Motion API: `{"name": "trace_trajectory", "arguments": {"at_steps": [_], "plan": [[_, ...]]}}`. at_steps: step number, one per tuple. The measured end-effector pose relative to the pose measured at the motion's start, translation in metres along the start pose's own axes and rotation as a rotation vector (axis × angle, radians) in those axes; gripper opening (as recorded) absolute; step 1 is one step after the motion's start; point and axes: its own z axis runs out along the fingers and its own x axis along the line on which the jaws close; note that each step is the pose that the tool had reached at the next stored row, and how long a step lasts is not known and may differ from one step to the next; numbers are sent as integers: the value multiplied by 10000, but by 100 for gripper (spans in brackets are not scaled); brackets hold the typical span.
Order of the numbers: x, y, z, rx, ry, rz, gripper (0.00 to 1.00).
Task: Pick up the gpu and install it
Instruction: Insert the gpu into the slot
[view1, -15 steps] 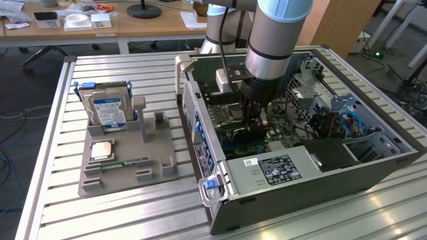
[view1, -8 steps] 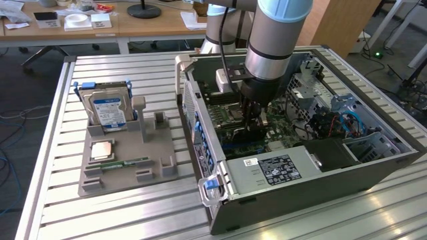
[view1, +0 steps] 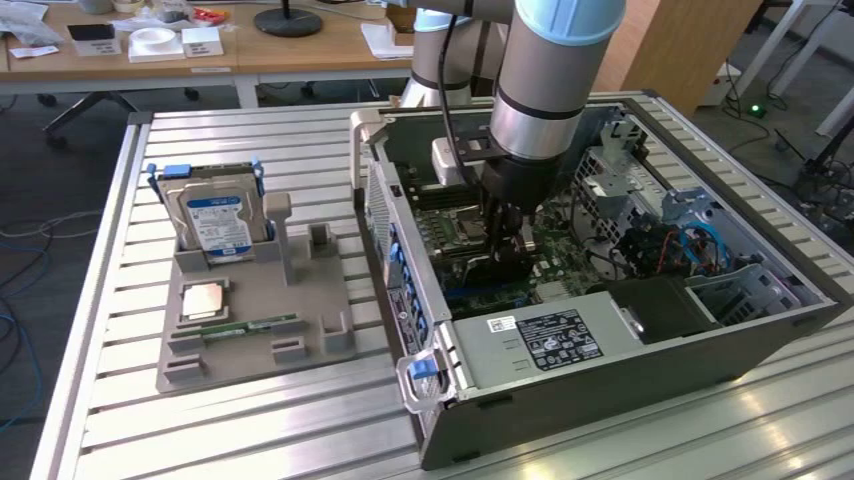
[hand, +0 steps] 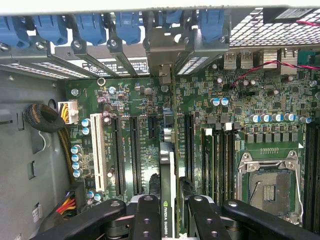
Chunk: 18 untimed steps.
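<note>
The gpu (hand: 167, 165) stands on edge over the green motherboard (hand: 125, 100), seen edge-on with a label strip along its top edge. Its silvery bracket (hand: 162, 47) reaches the rear slot openings with the blue latches. My gripper (hand: 170, 192) is shut on the gpu, one black finger (hand: 147, 215) on each side of it. In the exterior view the gripper (view1: 505, 250) reaches straight down into the open computer case (view1: 601, 345), with the card dark and mostly hidden between its fingers, low over the board.
Long black expansion slots (hand: 135, 150) and a white slot (hand: 100, 150) lie beside the card, and the empty CPU socket (hand: 267, 187) is close by. On the exterior view's left, a grey fixture (view1: 320, 340) holds a hard drive (view1: 220, 220), a processor (view1: 203, 300) and a memory stick (view1: 247, 327).
</note>
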Motion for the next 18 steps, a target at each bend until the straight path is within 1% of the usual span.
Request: {"name": "trace_trajectory", "arguments": {"at_steps": [18], "plan": [[1, 21, 18, 0, -2, 4, 26]]}}
